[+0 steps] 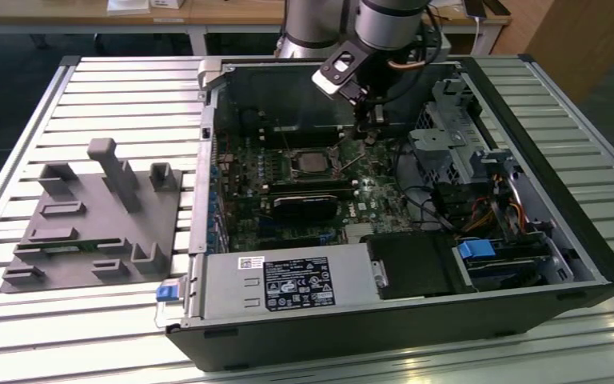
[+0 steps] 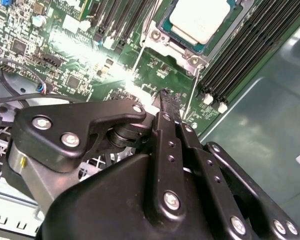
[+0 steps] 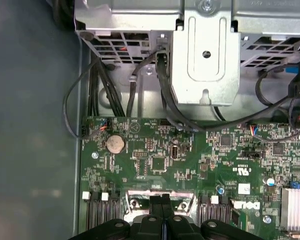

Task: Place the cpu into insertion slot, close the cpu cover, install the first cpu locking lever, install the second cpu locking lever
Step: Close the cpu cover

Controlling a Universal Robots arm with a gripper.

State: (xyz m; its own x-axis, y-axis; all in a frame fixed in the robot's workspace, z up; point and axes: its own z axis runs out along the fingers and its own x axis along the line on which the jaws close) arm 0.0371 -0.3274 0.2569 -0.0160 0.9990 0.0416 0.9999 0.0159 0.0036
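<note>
- Hanging low inside the computer case (image 1: 392, 336), the gripper (image 3: 161, 197) has its jaws clenched, finger against finger, over the green circuit board (image 3: 155, 165). Whether the tips touch anything I cannot tell.
- Room round the fingers (image 2: 166, 102) is tight. Long black memory slots (image 2: 240, 55) run on two sides of the socket. In the first wrist view the metal edge of the insertion slot (image 1: 290, 163) lies just under the tips.
- Just beyond the fingertip in the second wrist view, the cpu (image 2: 200, 20) lies flat in the insertion slot, silvery top up. It is slightly oblong, and its longer edges run along the memory slots.
- The cpu cover (image 2: 176, 47) lies down round the chip as a silvery frame, with the chip's top showing through its window.
- Past the board's edge a metal drive cage (image 3: 205, 55) stands against the case's side, and dark cables (image 3: 165, 100) drop from it to the board.
- The case lies on its side with walls all round, so the open side faces up, and the arm (image 1: 392, 24) stands over the far wall.
- The case also holds a black block (image 1: 305, 210) near the socket and a labelled power supply (image 1: 285, 284) along the near wall.
- The case rests on a slatted metal desk (image 1: 73, 104). A grey fixture (image 1: 93, 216) sits on the desk at the exterior view's left, beside the case and well apart from the gripper.
</note>
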